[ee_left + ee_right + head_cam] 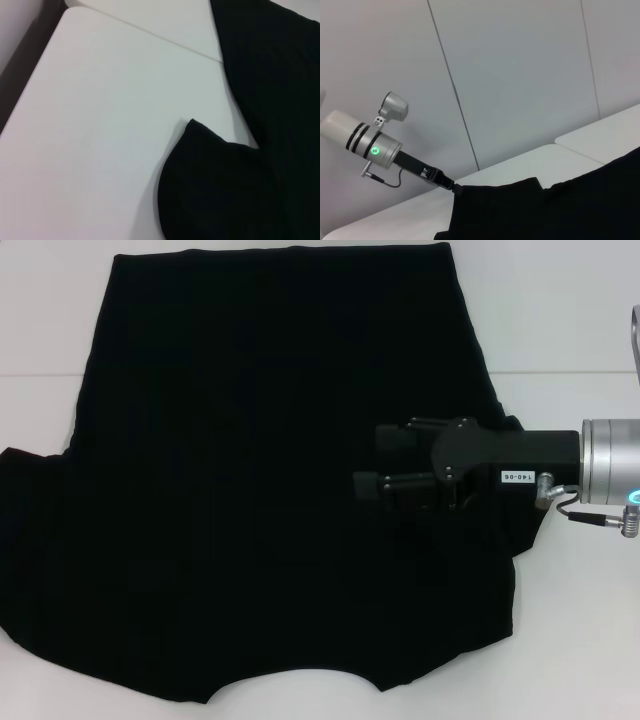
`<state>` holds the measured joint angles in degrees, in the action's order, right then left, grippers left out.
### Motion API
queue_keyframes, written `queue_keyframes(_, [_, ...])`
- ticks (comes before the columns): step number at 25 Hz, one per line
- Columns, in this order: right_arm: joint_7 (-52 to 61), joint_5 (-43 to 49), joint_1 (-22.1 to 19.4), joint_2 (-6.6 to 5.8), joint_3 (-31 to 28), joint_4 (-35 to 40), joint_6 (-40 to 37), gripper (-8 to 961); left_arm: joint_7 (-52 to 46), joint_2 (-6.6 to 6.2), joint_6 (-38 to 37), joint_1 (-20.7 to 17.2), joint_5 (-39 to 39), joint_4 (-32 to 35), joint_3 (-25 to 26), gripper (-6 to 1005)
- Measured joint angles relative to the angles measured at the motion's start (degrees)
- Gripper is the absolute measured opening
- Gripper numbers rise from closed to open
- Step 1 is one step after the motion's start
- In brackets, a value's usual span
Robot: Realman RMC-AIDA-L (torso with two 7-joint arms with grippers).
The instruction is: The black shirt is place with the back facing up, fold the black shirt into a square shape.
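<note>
Black shirt [250,490] near hem lies curved; right gripper [372,462] over it, fingers spread. Pinch cloth fully before lifting.

Right gripper [372,462] reaching in horizontally from the right, fingers [392,481] fully parted, silver wrist [610,462] behind

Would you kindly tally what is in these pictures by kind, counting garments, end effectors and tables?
Garments: 1, the plain black soft fabric shirt, spread flat.
End effectors: 2, the right end effector, black, over the shirt's right side, and the left one, at the shirt's edge.
Tables: 1, the white table.
Total: 4.
</note>
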<state>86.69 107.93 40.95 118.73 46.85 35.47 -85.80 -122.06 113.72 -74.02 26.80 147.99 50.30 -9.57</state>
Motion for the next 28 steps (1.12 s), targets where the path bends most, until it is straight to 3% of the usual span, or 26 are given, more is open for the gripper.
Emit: queue_keyframes(28, [0.2, 0.0, -0.2, -0.09, -0.1, 0.0, 0.0, 904, 0.0, -0.25, 3.0, 1.7, -0.1, -0.1, -0.4, -2])
